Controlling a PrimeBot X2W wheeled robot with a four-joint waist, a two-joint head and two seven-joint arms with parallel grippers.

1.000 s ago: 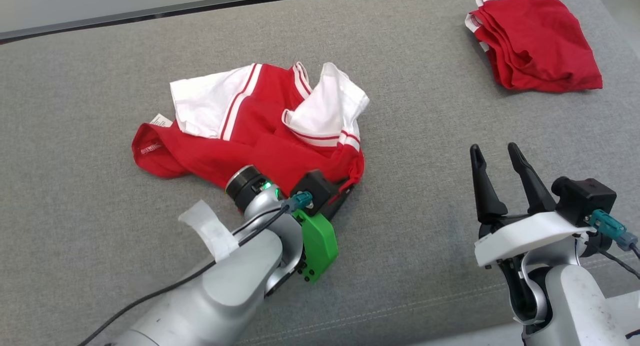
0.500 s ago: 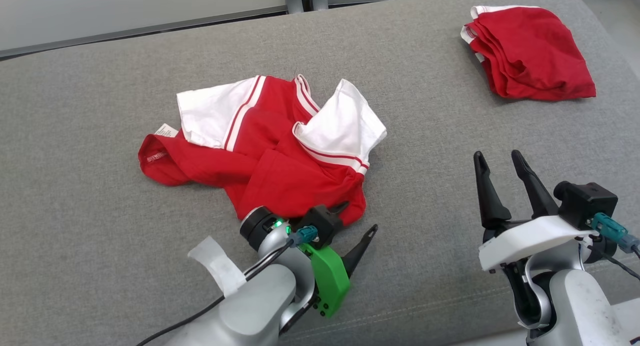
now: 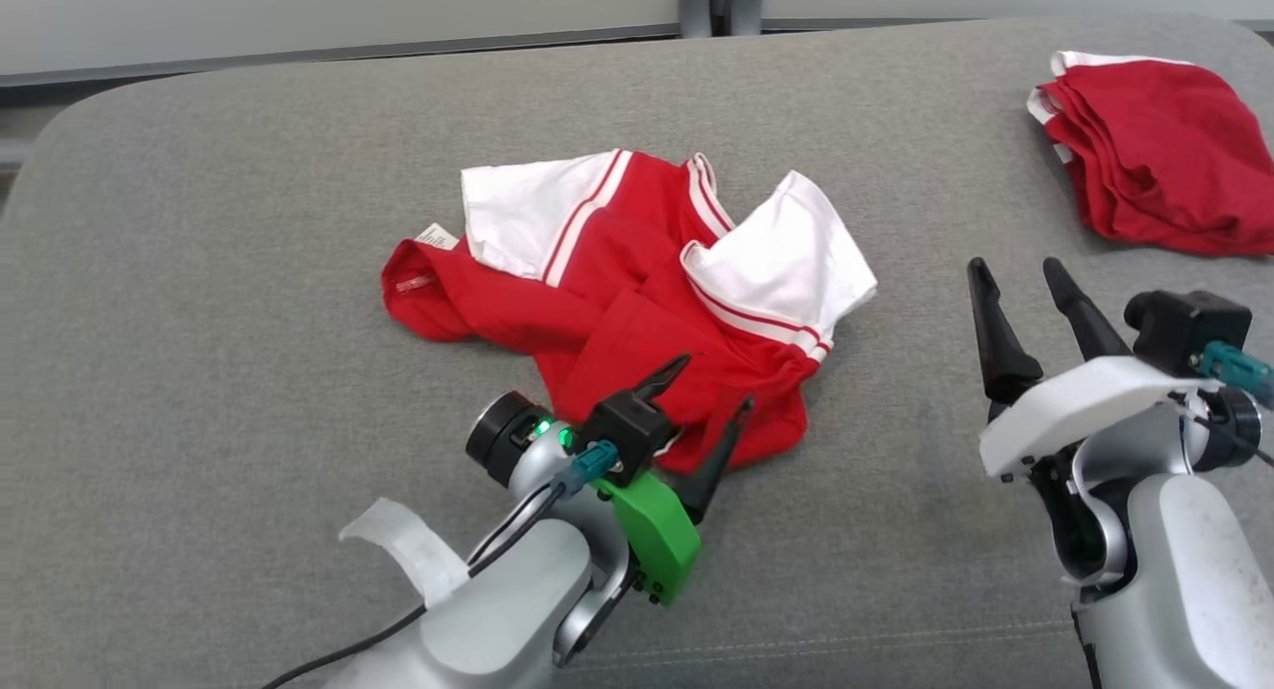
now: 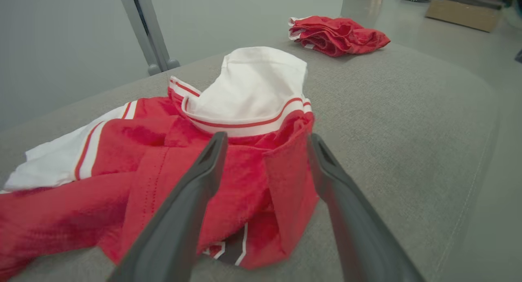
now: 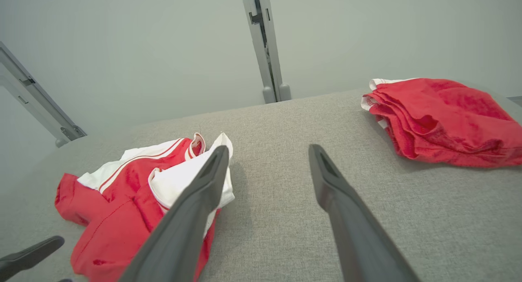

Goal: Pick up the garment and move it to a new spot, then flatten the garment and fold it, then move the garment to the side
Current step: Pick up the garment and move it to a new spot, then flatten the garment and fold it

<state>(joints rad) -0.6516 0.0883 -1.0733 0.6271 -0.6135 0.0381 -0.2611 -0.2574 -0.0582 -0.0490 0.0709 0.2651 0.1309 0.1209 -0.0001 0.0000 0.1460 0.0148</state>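
Left claw [image 3: 717,380] stood spread wide and released, gripping nothing. Its two fingers straddled the near red hem of the crumpled shirt [image 3: 617,301]; I couldn't tell if they touched it. Right claw [image 3: 1015,266] was also wide open and empty, held over bare cushion [image 3: 199,321], apart from the crumpled shirt. The shirt lay bunched mid-cushion, red with white sleeves. A folded red garment [image 3: 1165,161] sat at the far right corner. Count: two claws, two garments, one grey cushion.
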